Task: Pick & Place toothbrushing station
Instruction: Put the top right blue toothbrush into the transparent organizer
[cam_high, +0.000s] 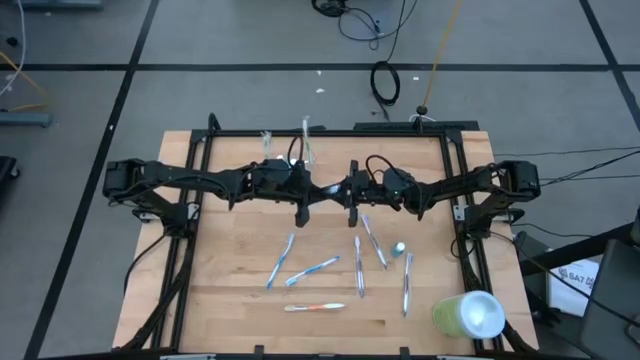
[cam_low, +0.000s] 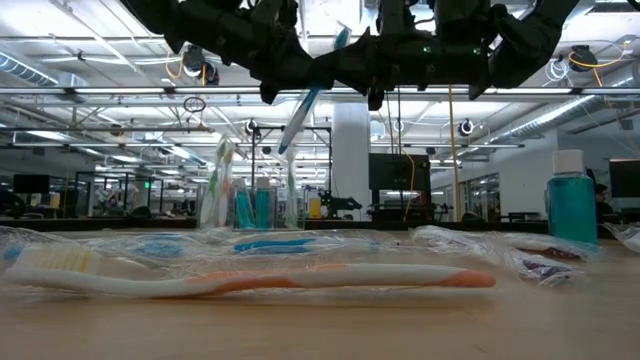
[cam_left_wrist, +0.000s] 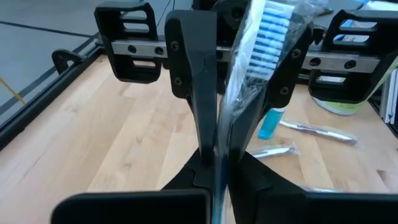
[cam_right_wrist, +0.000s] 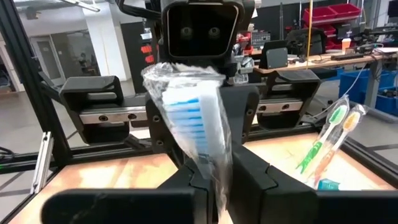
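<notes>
Slippage worries us: left claw (cam_left_wrist: 217, 149) and right claw (cam_right_wrist: 214, 168) both clamp one plastic-wrapped blue-bristled toothbrush (cam_left_wrist: 261, 43) above the wooden table (cam_high: 230, 270); an uneven release could drop it.

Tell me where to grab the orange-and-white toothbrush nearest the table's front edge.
Take the orange-and-white toothbrush at mid-handle, probably from straight above, jaws across its narrow width: it lies flat, lengthwise left to right in the high view.

Both arms stretched inward, wrists raised above mid-table, left gripper (cam_high: 303, 215) and right gripper (cam_high: 352, 214) facing each other, nearly tip to tip, both sets of fingers pinched together
</notes>
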